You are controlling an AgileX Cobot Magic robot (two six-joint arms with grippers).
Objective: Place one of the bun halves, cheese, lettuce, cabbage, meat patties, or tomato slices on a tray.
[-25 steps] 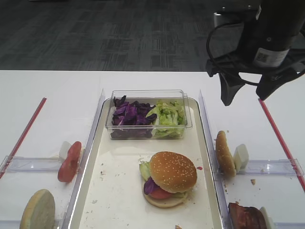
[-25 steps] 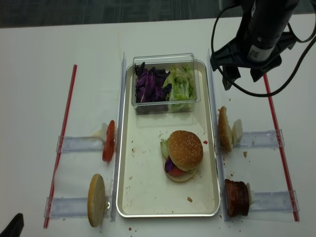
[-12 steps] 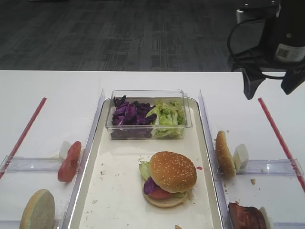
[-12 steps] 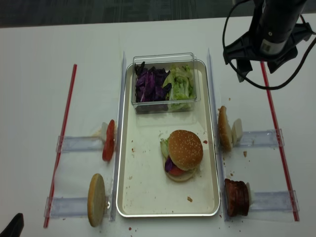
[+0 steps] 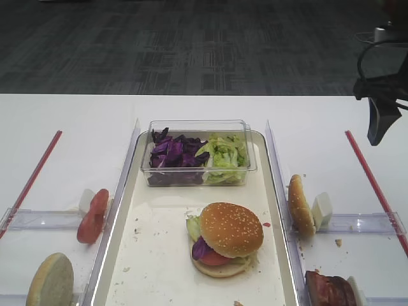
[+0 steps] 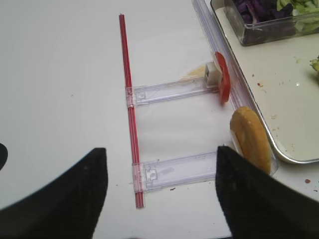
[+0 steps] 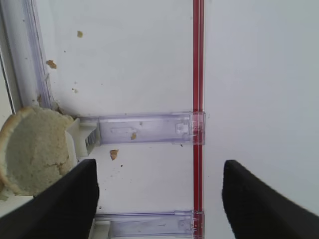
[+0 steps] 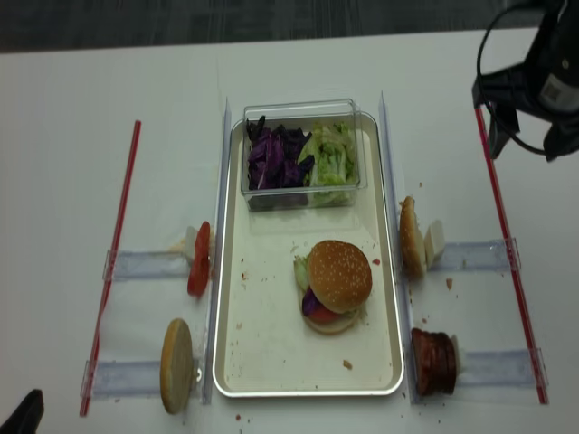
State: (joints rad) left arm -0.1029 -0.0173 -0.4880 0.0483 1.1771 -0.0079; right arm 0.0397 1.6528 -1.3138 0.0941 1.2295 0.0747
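The right gripper (image 8: 531, 136) hangs with jaws spread and nothing between them, off the tray's (image 8: 237, 344) far right side; the left gripper (image 6: 159, 186) is also agape. On the tray sits the sesame bun top (image 8: 339, 274) (capping tomato and greens), the tub of cabbage (image 8: 278, 157) and lettuce (image 8: 331, 154) beyond.

The tray (image 8: 233, 298) lies in the middle of the table (image 8: 72, 136). At its 12 o'clock end sits a tub (image 8: 301, 154), cabbage (image 8: 276, 158) in its 9 o'clock half, lettuce (image 8: 331, 155) in its 3 o'clock half. A stacked burger (image 8: 336, 284) rests on the tray toward 5 o'clock. Off the tray at 9 o'clock stands a tomato slice (image 8: 199, 259); at 7 o'clock, a bun half (image 8: 176, 365). At 3 o'clock stands another bun half (image 8: 412, 237); at 5 o'clock, a meat patty (image 8: 433, 361).
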